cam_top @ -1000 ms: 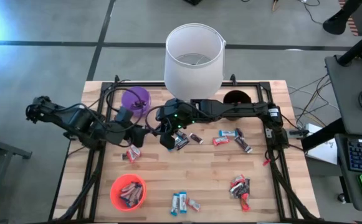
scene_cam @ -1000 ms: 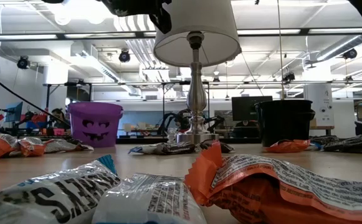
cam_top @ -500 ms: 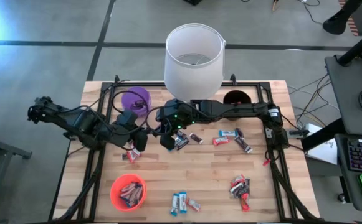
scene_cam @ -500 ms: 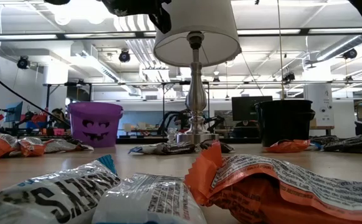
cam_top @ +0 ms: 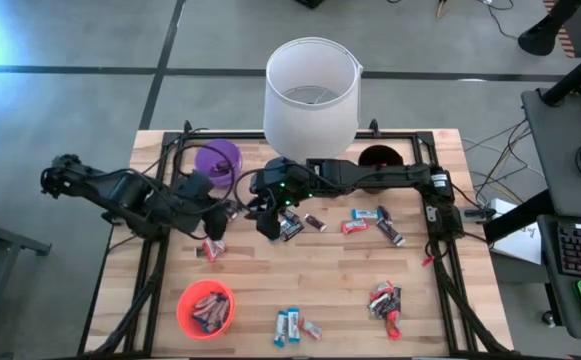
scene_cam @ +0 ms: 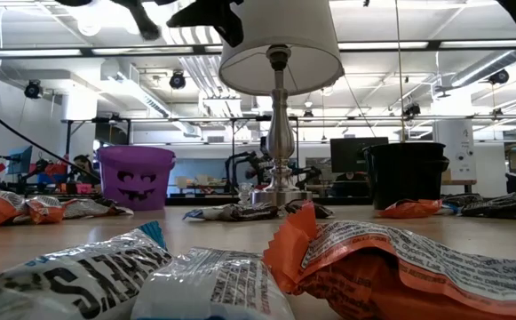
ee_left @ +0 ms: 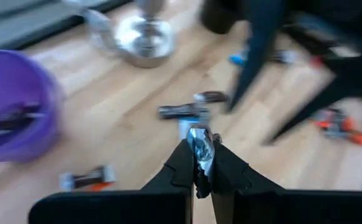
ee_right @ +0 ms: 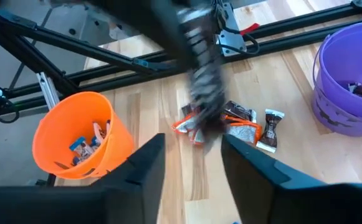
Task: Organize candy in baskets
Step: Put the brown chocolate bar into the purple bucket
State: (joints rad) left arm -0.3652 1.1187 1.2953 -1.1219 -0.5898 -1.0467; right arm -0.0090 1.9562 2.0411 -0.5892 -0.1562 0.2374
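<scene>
My left gripper (ee_left: 199, 163) is shut on a small candy in a shiny silver-grey wrapper (ee_left: 199, 142), above the table between the purple basket (cam_top: 217, 160) and my right gripper (cam_top: 268, 222). In the high view my left gripper (cam_top: 226, 211) is just left of the right one. My right gripper (ee_right: 196, 158) is open and holds nothing. The black basket (cam_top: 377, 156) stands at the far right. The orange basket (cam_top: 206, 308), with several candies inside, stands near the front left. Loose candies (cam_top: 213, 247) (cam_top: 355, 226) (cam_top: 385, 300) lie flat on the wood. My left gripper pinches the candy between its two fingertips (ee_left: 182, 163). One end of the wrapper (ee_left: 199, 134) sticks out past the tips. The candy is lifted clear of the table, and the fingers come at it from the table's left, slanting down.
A big white lampshade (cam_top: 311, 90) on a metal base (ee_left: 144, 40) stands at the far middle, between the purple and black baskets. A black metal frame (cam_top: 440, 250) runs along the table's sides. More candies (cam_top: 290, 325) lie near the front edge.
My left gripper has shut on the candy that my right gripper was holding, and my right gripper has opened and let it go. My left gripper is still with the candy, right beside the right fingers.
</scene>
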